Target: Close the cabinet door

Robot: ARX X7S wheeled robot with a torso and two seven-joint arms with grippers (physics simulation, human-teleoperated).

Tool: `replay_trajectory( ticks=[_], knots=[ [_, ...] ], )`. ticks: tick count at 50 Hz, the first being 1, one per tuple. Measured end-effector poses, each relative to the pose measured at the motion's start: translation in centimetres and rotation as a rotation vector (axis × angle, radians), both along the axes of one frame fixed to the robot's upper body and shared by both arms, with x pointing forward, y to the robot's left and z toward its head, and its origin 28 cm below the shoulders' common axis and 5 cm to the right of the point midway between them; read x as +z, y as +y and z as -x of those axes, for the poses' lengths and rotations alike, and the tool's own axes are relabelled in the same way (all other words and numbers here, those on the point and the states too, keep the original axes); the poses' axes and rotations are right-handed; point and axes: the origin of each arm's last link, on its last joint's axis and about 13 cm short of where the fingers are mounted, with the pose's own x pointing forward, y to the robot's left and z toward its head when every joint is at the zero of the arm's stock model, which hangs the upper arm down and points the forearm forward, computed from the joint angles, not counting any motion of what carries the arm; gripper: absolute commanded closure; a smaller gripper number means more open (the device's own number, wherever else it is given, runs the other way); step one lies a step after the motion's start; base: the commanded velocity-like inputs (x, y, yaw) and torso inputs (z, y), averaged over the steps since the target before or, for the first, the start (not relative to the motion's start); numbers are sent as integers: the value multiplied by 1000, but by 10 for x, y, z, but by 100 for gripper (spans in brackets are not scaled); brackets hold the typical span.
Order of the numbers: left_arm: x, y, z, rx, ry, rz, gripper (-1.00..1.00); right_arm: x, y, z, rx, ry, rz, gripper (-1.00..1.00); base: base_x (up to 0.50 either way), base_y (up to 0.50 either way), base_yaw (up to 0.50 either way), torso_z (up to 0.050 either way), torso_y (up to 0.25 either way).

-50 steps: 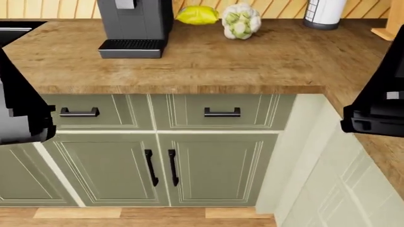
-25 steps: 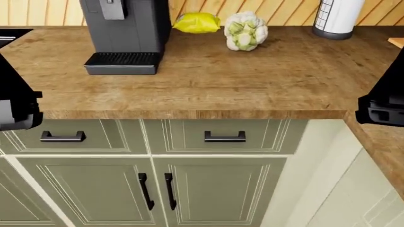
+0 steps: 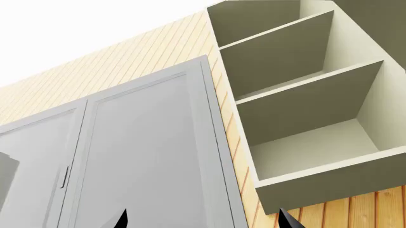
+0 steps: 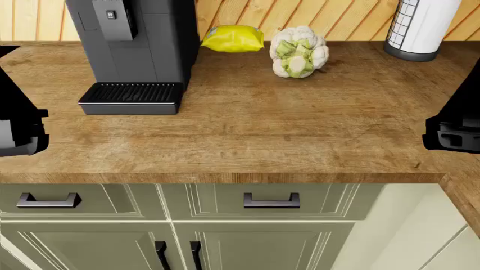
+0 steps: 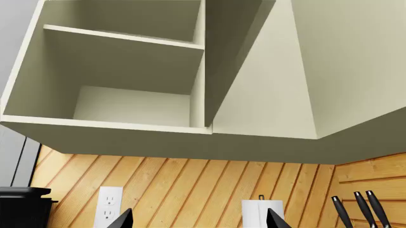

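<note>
The wall cabinet (image 5: 127, 71) stands open, its two bare shelves showing in both wrist views (image 3: 304, 95). A darker panel (image 5: 231, 52) juts out from its right side; it looks like the open cabinet door seen from below. My left gripper (image 3: 203, 221) is open and empty, pointing up at the grey doors beside the cabinet. Open and empty too, my right gripper (image 5: 199, 219) points up at the wall below the cabinet. In the head view the wall cabinet is out of sight, and only the black left arm (image 4: 19, 129) and right arm (image 4: 453, 132) show at the edges.
On the wooden counter (image 4: 248, 140) stand a coffee machine (image 4: 135, 50), a yellow bag (image 4: 232, 38), a cauliflower (image 4: 298, 52) and a paper towel roll (image 4: 420, 28). Below it are shut drawers and base doors (image 4: 176, 250). Tall grey doors (image 3: 146, 156) stand left of the wall cabinet. Knives (image 5: 355, 209) hang far right.
The head view has shifted upward: the counter and its objects have slid down the frame and the base cabinets have partly dropped out. Both arms stay at the edges.
</note>
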Motion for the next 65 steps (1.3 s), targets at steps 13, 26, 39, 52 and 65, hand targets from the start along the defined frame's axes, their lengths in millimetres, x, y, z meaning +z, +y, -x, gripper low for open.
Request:
replay_trajectory(
  ticks=[13, 26, 39, 52, 65],
  knots=[
    [0, 0, 1, 3, 0, -1, -100, -1, 0, 0, 1, 2, -2, -100, 359, 0, 0, 0, 2],
    [-1, 0, 0, 6, 3, -1, -100, -3, 0, 0, 5, -2, -3, -100, 166, 0, 0, 0, 1],
    [1, 0, 1, 1, 6, 0, -100, 3, 0, 3, 29, -34, -24, -100, 0, 0, 0, 0, 0],
    [4, 1, 2, 10, 6, 8, -100, 35, -3, 2, 31, -120, -52, -100, 0, 0, 0, 0, 0],
    [7, 1, 3, 22, -1, 10, -100, 68, -9, -7, 17, -202, -76, -100, 0, 0, 0, 0, 0]
  ],
)
